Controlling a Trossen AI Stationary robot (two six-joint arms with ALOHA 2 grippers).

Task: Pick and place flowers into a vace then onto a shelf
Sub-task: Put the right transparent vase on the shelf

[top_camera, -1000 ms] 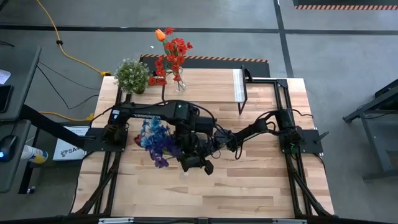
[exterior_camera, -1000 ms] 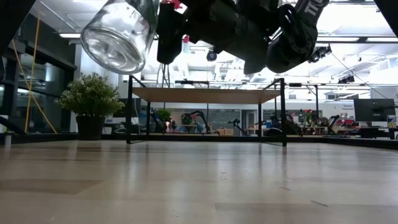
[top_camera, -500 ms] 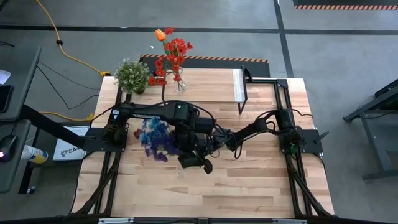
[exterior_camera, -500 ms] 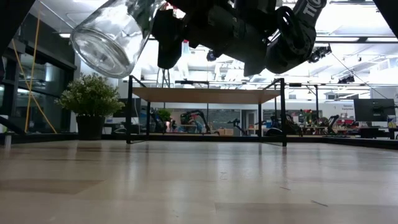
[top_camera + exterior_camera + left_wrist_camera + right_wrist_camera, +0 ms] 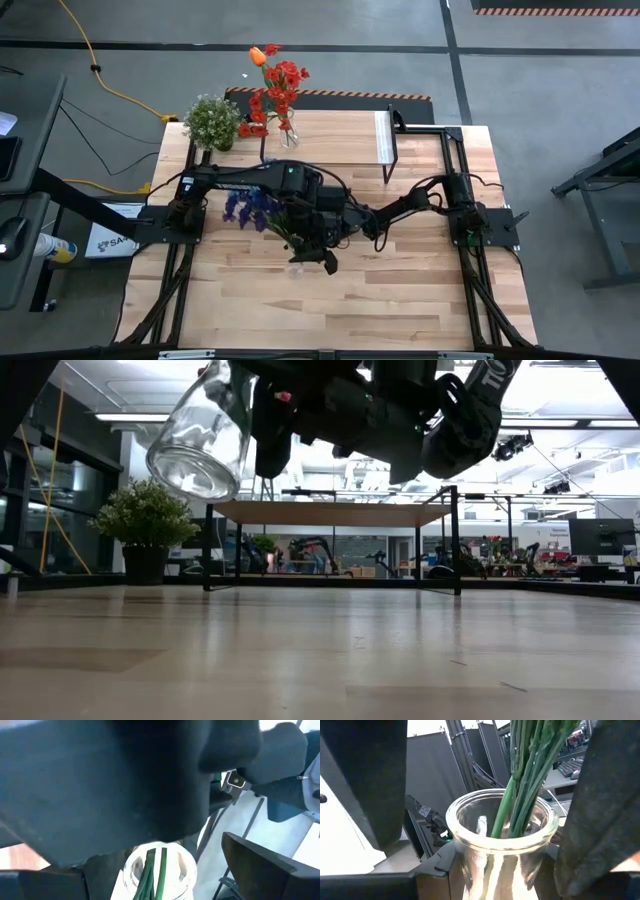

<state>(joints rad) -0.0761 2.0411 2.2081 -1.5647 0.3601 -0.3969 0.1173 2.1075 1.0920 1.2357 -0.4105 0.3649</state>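
Left side: potted plant (image 5: 212,122) at the far-left corner, and just right of it a vase of red flowers (image 5: 277,92) at the left end of the shelf (image 5: 381,135). Mid-table, both arms meet. The left gripper (image 5: 295,215) sits over the mouth of the glass vase (image 5: 200,435); it's wide open and not gripping anything, though its own view is partly blocked by dark housing. The right gripper (image 5: 325,240) is half closed, clamped on the vase body and holding it well clear of the table. The purple-blue flowers (image 5: 250,208) are in the vase, stems down the neck, heads fanning out left. Key relation: the vase's long axis is tilted, with the base toward the near edge and the mouth up and left. The shelf lies beyond and right of the right gripper, with free plank right of the red bunch. The right arm is nearer and already holds the load, so my call is to level the vase first, then carry it back-right.
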